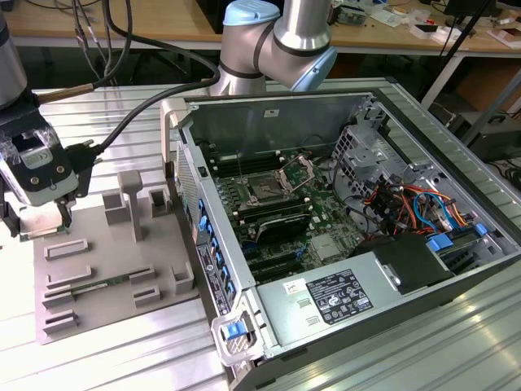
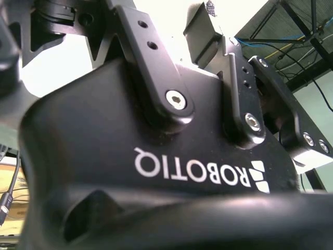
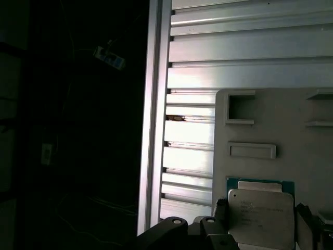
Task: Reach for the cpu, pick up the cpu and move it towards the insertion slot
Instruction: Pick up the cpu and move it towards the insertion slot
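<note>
First wrist view: hand [image 3: 261, 225] sits around cpu [image 3: 260, 208] above tray [image 3: 270, 120] | it grips the cpu | exterior view: insertion slot [image 1: 264, 193] well apart from tray, carry pending

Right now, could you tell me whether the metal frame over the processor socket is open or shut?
Open: in the exterior view the frame stands hinged up beside the dark socket, leaving it uncovered.

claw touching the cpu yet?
Yes. In the first wrist view the claw holds the cpu above the grey tray.
</note>
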Robot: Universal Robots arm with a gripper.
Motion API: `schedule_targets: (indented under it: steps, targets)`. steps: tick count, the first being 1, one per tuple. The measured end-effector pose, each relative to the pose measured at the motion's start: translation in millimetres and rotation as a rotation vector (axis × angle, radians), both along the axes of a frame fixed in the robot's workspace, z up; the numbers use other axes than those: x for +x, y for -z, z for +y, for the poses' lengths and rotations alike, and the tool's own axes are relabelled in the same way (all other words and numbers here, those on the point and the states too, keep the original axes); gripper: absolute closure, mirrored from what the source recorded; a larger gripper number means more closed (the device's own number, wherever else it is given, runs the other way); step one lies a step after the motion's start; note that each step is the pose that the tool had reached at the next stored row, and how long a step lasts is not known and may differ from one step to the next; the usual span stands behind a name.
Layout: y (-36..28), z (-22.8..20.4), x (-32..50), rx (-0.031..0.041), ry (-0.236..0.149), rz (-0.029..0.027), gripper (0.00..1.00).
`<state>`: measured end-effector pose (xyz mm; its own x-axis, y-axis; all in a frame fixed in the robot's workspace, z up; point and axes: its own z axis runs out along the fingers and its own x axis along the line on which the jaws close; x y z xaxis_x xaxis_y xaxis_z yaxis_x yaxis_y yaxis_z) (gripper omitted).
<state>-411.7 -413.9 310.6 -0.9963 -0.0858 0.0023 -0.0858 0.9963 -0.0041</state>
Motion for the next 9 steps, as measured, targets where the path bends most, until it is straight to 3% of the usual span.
schedule_targets:
  steps: [9]
  targets:
    - [-1.8, 0.0, 0.0, 0.0000, 0.000, 0.0000, 0.45]
